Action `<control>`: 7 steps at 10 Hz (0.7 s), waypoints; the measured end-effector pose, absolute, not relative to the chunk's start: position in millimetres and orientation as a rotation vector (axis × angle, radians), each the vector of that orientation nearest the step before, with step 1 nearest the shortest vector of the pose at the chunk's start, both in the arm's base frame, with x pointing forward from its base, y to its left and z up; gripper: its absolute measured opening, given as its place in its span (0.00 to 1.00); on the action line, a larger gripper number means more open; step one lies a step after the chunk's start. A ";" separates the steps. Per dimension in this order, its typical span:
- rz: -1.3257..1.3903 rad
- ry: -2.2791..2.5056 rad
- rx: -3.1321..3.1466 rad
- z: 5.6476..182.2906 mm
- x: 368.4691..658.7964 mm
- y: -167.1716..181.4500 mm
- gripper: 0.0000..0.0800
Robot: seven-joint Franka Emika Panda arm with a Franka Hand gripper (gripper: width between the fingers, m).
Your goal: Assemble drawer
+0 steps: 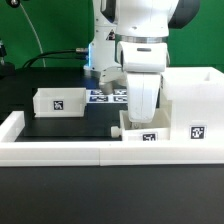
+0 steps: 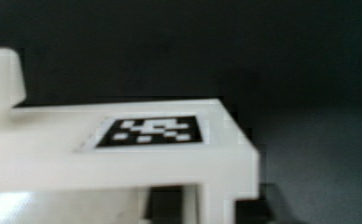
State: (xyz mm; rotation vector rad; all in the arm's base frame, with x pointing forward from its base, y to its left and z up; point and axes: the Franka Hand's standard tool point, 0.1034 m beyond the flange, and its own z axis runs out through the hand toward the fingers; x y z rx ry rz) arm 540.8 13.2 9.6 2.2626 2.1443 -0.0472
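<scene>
Three white plastic parts of the drawer lie on the black table (image 1: 70, 125) in the exterior view: one tall shell (image 1: 190, 92) and two small trays. Each part carries one black-and-white square tag with a block pattern; no tag shows legible lettering.

1. First tray (image 1: 58, 101): at the exterior view's left, well apart from the other parts.
2. Second tray (image 1: 146, 134): near the front, just beside the shell, on its left in the exterior view.
3. Shell: at the exterior view's right, against the low white wall (image 1: 60, 150) at the near edge.

The marker board (image 1: 108, 97) lies flat farther back, behind the arm, with several tags visible.

The gripper's fingers reach down into the second tray. Neither view shows the jaw position clearly, so how far open or closed they stand cannot be told.

Only the exterior view shows the shell, both trays, the board and the wall together. The wrist view shows one white part (image 2: 89, 165) at close range, blurred, with a single tag (image 2: 155, 132) on its flat face against the dark table.
</scene>
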 end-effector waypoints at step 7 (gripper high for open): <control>-0.019 2.086 2.269 58.3 553.8 -4.4 0.81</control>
